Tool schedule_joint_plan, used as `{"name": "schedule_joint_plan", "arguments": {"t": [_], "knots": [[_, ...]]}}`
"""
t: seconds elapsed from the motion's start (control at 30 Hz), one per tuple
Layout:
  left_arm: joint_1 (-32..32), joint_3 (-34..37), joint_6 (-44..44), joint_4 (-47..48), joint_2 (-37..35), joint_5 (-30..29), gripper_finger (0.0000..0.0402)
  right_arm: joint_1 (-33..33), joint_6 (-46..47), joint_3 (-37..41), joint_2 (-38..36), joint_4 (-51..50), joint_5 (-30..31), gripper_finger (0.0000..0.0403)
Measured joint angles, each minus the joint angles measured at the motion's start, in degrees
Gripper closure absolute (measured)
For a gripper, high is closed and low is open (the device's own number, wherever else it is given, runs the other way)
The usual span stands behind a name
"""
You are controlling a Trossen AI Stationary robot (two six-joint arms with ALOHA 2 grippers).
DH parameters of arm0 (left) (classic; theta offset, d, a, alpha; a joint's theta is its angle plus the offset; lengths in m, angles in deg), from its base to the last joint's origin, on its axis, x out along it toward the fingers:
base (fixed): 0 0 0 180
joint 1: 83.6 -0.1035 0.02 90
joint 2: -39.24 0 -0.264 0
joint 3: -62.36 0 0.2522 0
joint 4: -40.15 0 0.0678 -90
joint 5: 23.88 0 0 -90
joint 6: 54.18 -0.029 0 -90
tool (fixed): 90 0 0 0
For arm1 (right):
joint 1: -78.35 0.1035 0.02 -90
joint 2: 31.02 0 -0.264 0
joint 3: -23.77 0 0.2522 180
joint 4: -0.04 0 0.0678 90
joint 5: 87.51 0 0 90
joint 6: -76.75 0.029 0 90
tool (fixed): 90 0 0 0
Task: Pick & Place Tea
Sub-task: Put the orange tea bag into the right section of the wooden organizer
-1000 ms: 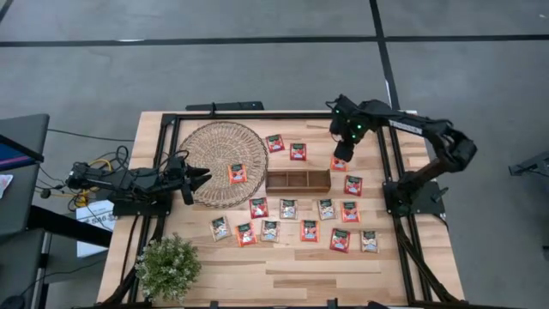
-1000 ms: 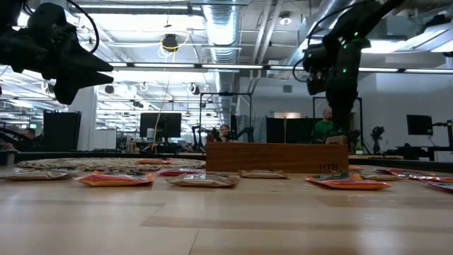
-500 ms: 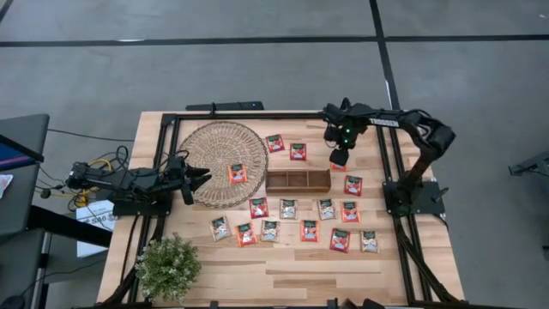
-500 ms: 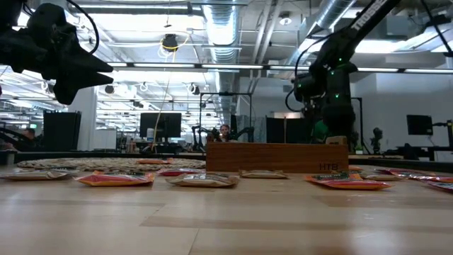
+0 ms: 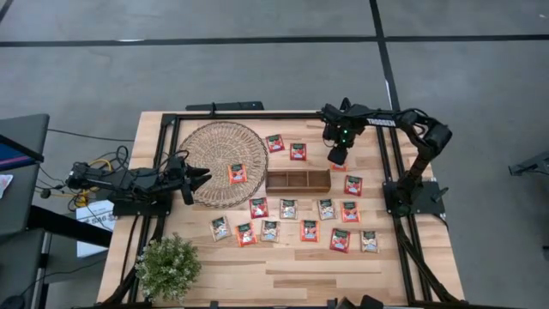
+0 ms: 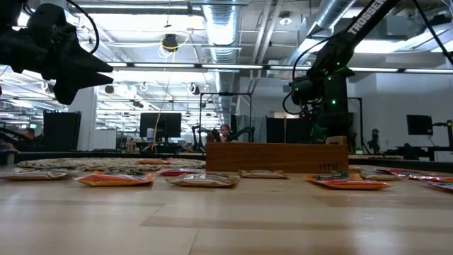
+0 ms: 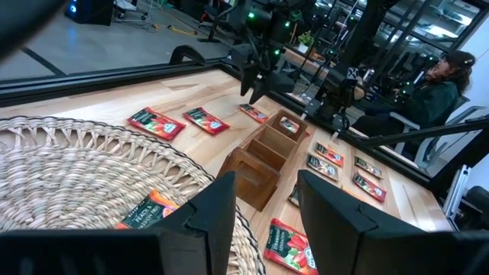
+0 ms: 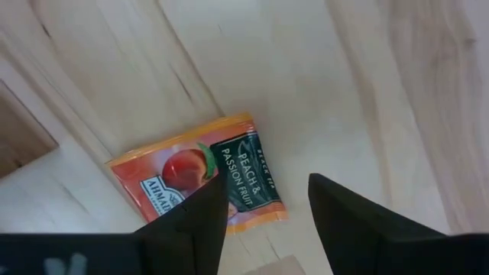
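Several red-orange and pale tea sachets lie flat on the wooden table around a long wooden tray (image 5: pixel 298 180). One sachet (image 5: pixel 238 173) lies on the round woven mat (image 5: pixel 225 153). My right gripper (image 5: pixel 338 158) points down, open, over a red-orange sachet (image 8: pixel 199 179) that lies just past the tray's far right end. In the right wrist view one finger stands over the sachet's edge and the other over bare wood. My left gripper (image 5: pixel 202 178) waits open and level at the mat's left edge. My right gripper comes at the red-orange sachet from above, pointing down. One finger (image 8: pixel 200 210) covers the sachet's labelled edge (image 8: pixel 244 172). The sachet lies flat on the table. Whether the fingertips touch it cannot be told.
The tray's right end (image 5: pixel 326 180) stands close beside my right gripper. More sachets (image 5: pixel 352 184) lie just nearer on the right. A black frame rail (image 5: pixel 383 159) runs along the right side. A potted plant (image 5: pixel 168 266) stands at the near left corner.
My right gripper has come down toward the table and slightly toward the left edge, ending low over the red-orange sachet beside the tray's right end. The sachets and the tray have stayed where they were.
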Motion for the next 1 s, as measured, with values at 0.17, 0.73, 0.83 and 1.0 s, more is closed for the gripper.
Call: {"name": "schedule_joint_plan", "arguments": {"t": [0.17, 0.73, 0.83, 1.0], "knots": [[0.0, 0.0, 0.0, 0.0, 0.0, 0.0, 0.0269, 0.0, 0.0, 0.0, 0.3, 0.3, 0.0, 0.0234], [0.0, 0.0, 0.0, 0.0, 0.0, 0.0, 0.0269, -3.3, -0.1, 2.5, 0.3, 2.8, 0.0, 0.0201], [0.0, 0.0, 0.0, 0.0, 0.0, 0.0, 0.0269, -3.5, -0.1, 3.7, 0.3, 2.7, -0.1, 0.0199], [0.0, 0.0, 0.0, 0.0, 0.0, 0.0, 0.0269, -3.5, -0.1, 5.0, 0.1, 4.4, -0.2, 0.0202]]}}
